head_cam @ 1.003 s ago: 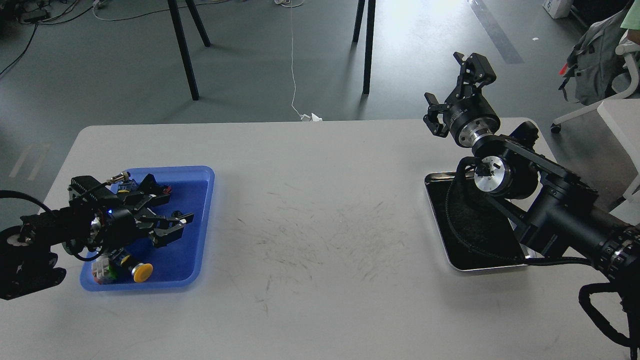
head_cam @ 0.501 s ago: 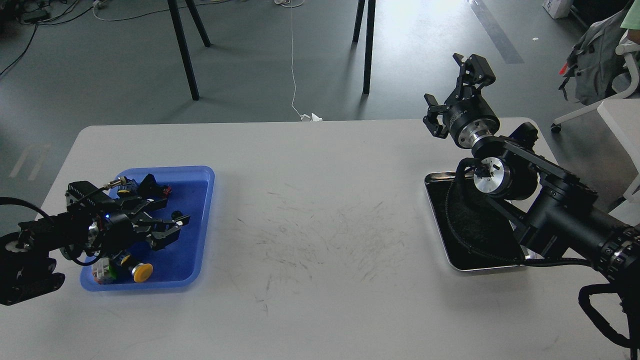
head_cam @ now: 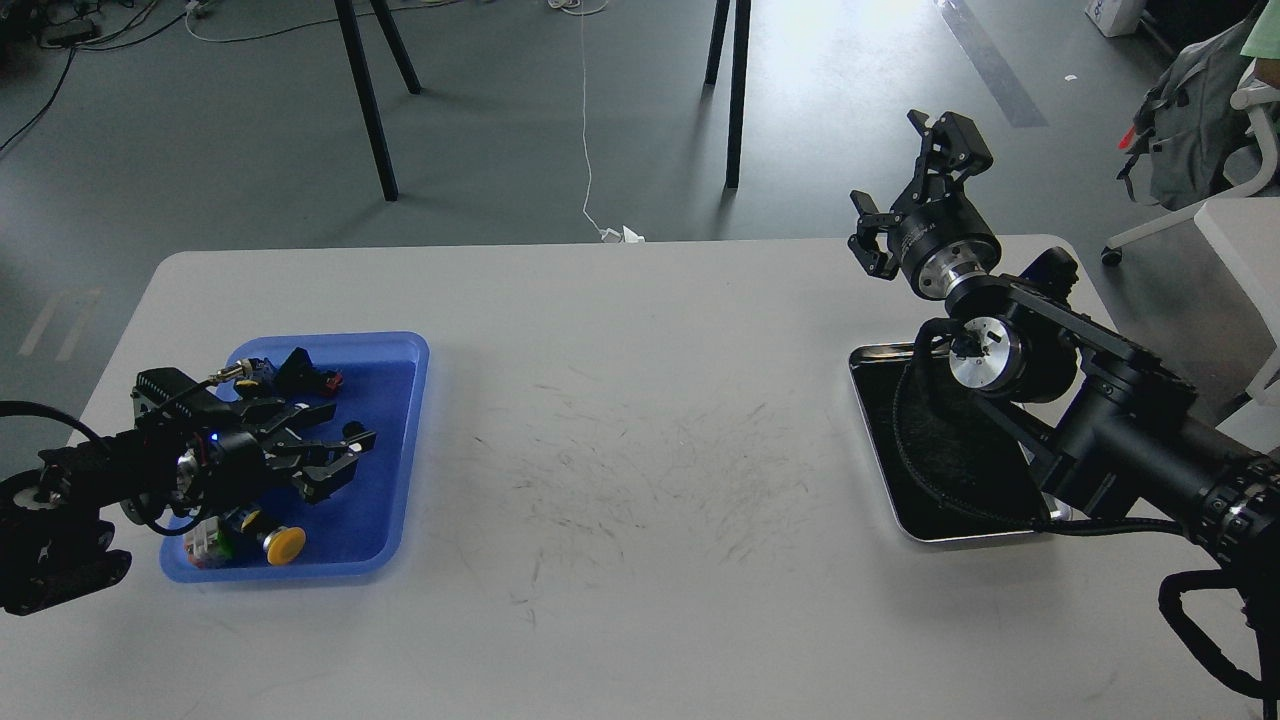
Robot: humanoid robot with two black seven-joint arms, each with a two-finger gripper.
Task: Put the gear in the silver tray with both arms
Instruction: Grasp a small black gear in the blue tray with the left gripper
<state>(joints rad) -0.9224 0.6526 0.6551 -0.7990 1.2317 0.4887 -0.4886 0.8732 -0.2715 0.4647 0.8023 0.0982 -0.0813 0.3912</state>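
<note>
The silver tray (head_cam: 960, 541) lies at the right of the table, its dark inside partly covered by my right arm. My right gripper (head_cam: 902, 176) is raised above the table's far right edge, behind the tray, open and empty. My left gripper (head_cam: 345, 448) is low over the blue tray (head_cam: 405, 350) at the left, its fingers (head_cam: 318, 410) spread among the small parts. I cannot pick out a gear among those parts; the gripper hides some of them.
The blue tray holds a yellow push button (head_cam: 284, 541), a white and green block (head_cam: 205, 541), a black part with red (head_cam: 312, 378) and a brass-tipped connector (head_cam: 240, 370). Black table legs (head_cam: 365, 100) stand on the floor beyond the table. A chair (head_cam: 1200, 130) stands at far right.
My left gripper has drawn back a little to the left and sits lower in the blue tray. My right gripper has barely shifted.
</note>
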